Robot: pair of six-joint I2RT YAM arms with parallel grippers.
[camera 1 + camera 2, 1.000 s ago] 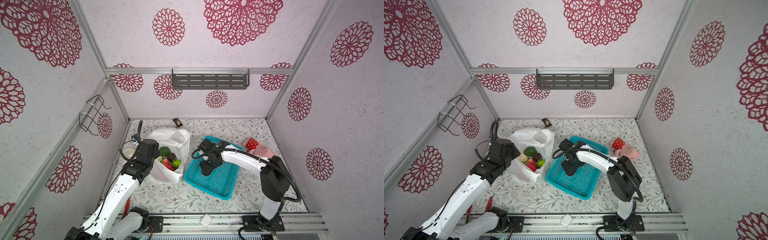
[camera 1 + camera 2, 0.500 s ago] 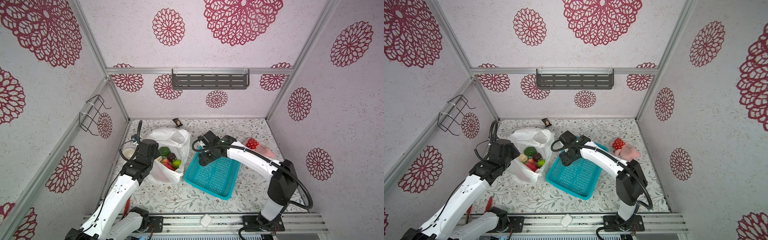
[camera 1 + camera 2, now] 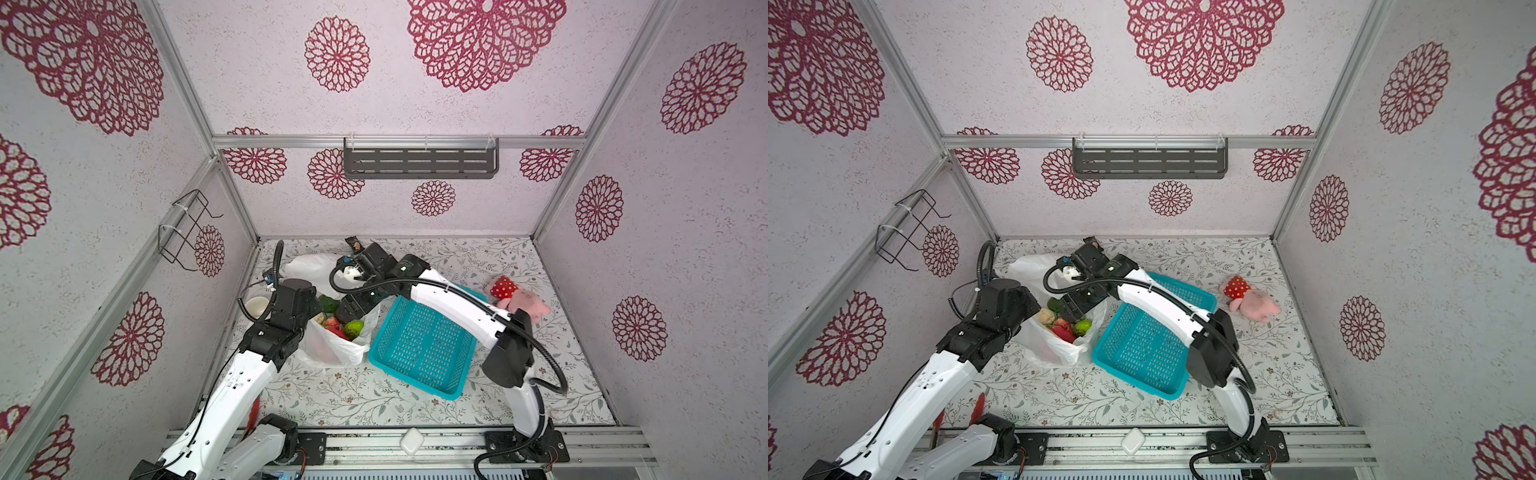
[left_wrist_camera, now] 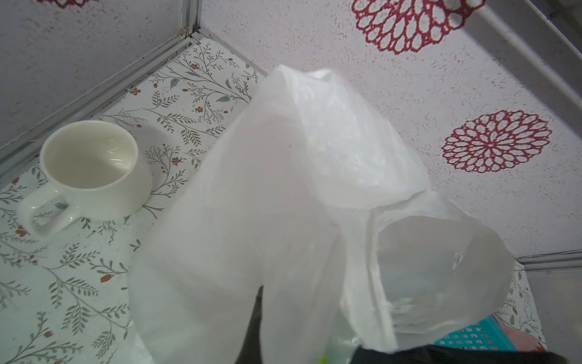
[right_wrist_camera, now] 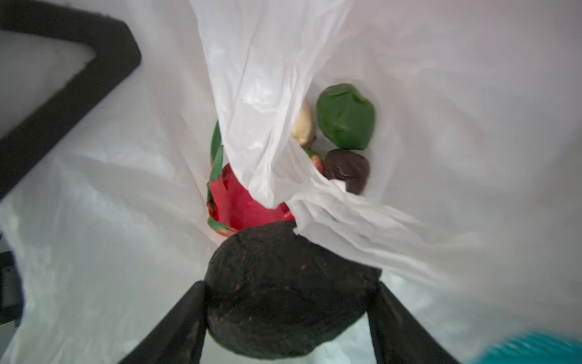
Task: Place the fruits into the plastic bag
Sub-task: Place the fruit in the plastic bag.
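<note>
Bright, even light fills both top views, and shadows on the floor (image 3: pixel 353 395) are soft and faint. In the right wrist view the avocado (image 5: pixel 289 293) up close looks fuzzy and the plastic bag (image 5: pixel 425 94) glows white. A little shine sits inside the cup (image 4: pixel 91 167).

A teal basket (image 3: pixel 419 351) lies mid-table, a plush toy (image 3: pixel 519 297) near it, a white cup (image 4: pixel 126 189) apart.
</note>
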